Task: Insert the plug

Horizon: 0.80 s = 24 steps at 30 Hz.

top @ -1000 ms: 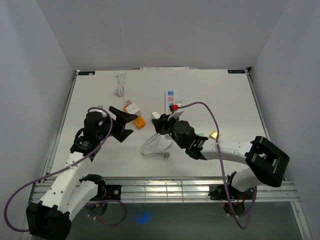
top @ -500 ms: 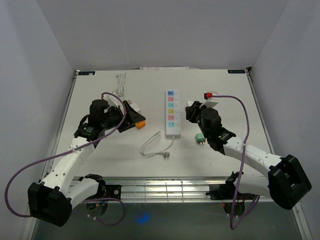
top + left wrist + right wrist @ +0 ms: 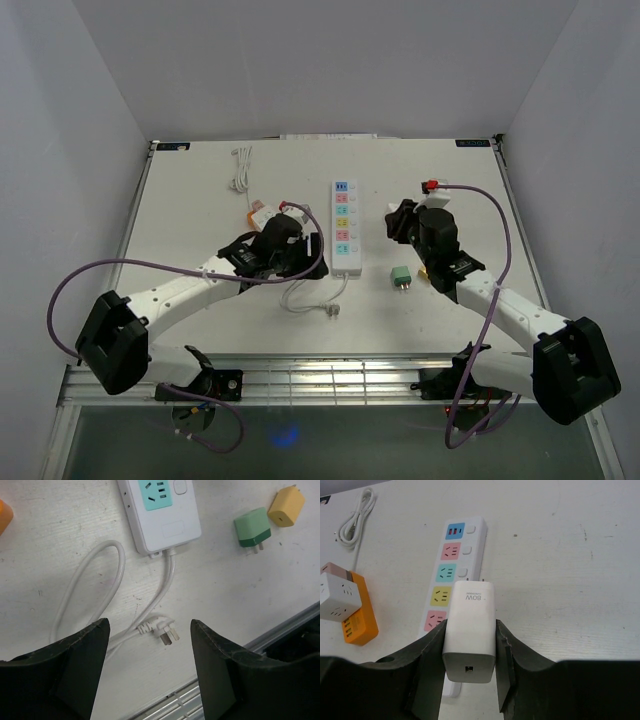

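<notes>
The white power strip [image 3: 345,228] with coloured sockets lies mid-table, also in the right wrist view [image 3: 454,575]. My right gripper [image 3: 396,222] is shut on a white 80W charger [image 3: 471,611], prongs pointing away, held above the table just right of the strip. In its wrist view the gripper [image 3: 471,630] grips the charger by both sides. My left gripper [image 3: 306,250] is open and empty over the strip's near end [image 3: 162,510]. In its wrist view the gripper [image 3: 148,630] hovers above the strip's white cord plug [image 3: 167,634].
A green plug [image 3: 400,278] and a yellow plug [image 3: 286,505] lie right of the strip's near end. An orange and white cube adapter [image 3: 347,607] sits left of the strip. A coiled white cable [image 3: 240,168] lies at the back left. The strip's cord loops toward the table's near edge [image 3: 280,630].
My left arm has swung right from the orange cube to the strip's near end. My right arm, holding the charger, has moved right of the strip.
</notes>
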{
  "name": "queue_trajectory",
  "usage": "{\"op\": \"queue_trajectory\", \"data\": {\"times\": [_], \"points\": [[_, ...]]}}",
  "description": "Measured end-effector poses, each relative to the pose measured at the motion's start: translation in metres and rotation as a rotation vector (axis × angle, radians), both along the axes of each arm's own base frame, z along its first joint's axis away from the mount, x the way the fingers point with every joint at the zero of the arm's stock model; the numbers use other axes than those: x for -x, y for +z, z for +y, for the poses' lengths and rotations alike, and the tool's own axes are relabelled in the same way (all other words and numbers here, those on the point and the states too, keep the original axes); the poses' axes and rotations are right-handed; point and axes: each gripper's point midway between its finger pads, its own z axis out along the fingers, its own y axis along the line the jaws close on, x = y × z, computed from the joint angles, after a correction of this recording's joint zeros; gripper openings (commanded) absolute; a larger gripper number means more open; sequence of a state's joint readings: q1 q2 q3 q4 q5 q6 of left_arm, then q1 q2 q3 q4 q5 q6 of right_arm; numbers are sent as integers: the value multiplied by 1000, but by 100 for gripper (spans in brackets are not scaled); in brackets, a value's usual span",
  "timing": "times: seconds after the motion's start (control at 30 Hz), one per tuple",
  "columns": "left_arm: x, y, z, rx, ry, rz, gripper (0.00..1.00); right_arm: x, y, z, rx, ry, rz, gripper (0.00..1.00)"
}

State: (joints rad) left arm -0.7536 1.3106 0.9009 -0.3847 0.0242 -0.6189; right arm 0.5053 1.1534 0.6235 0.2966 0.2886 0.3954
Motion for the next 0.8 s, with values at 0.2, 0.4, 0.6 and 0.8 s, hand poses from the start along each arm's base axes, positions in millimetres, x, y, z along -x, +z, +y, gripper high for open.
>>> {"op": "queue_trajectory", "data": {"times": [0.2,0.4,0.6,0.8], "points": [[-5,-19,-19,-120,-62,-75,64,4,-4,7,-12,57,5,8],[-12,-27,-51,-186,-143,-125,64,4,-6,4,-9,58,5,8],[-18,-51,-69,-234,-189,-107,65,4,-10,-1,-3,50,10,8],[-13,-76,-69,-271,-210,-58,65,3,-7,-5,-6,41,1,8]]}}
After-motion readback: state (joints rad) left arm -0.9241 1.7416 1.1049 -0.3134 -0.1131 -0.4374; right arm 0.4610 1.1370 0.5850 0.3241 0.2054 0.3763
